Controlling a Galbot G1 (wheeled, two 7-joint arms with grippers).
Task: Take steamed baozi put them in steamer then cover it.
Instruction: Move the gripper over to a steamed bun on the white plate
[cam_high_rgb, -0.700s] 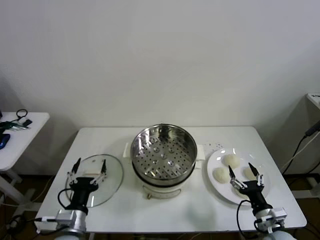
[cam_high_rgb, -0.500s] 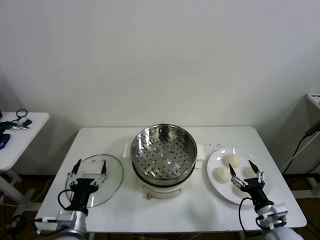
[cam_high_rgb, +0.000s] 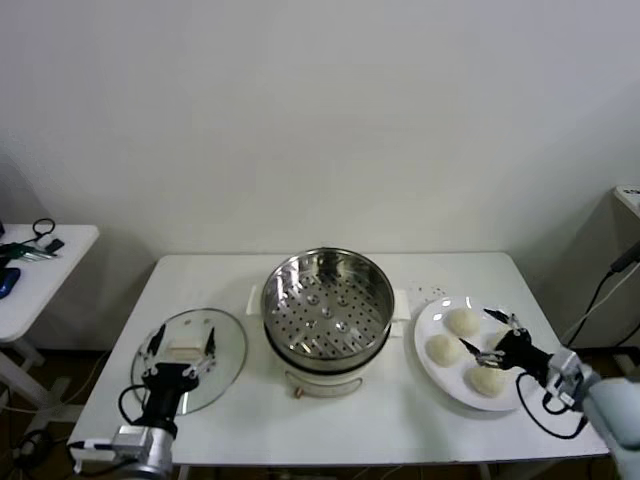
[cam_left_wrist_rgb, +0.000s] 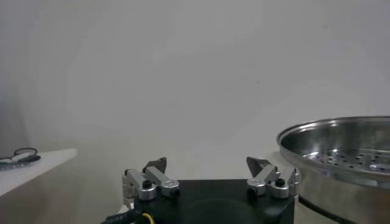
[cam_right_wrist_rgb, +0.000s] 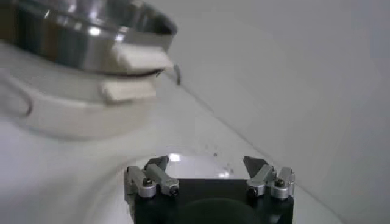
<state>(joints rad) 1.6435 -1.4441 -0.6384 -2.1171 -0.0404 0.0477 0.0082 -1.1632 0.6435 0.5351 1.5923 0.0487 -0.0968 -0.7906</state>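
Observation:
The steel steamer (cam_high_rgb: 327, 310) stands uncovered on its cream pot base at the table's middle. Three baozi (cam_high_rgb: 462, 321) (cam_high_rgb: 442, 349) (cam_high_rgb: 487, 380) show on a white plate (cam_high_rgb: 428, 325) to its right; a fourth is mostly hidden behind my right gripper (cam_high_rgb: 475, 332). That gripper is open and lies sideways over the plate, pointing toward the steamer, among the buns. The glass cover (cam_high_rgb: 225, 345) lies flat to the left of the steamer. My left gripper (cam_high_rgb: 183, 340) is open at the cover's near side. The right wrist view shows open jaws (cam_right_wrist_rgb: 205, 162) and the steamer (cam_right_wrist_rgb: 79, 36).
A side table (cam_high_rgb: 40, 260) with small tools stands at the far left. The left wrist view shows the open left gripper (cam_left_wrist_rgb: 206, 163) and the steamer rim (cam_left_wrist_rgb: 341, 131). The table's front edge (cam_high_rgb: 350, 460) is close behind both arms.
My right gripper has swung from pointing away at the plate's near edge to lying sideways over the plate from the right. The left gripper has barely moved.

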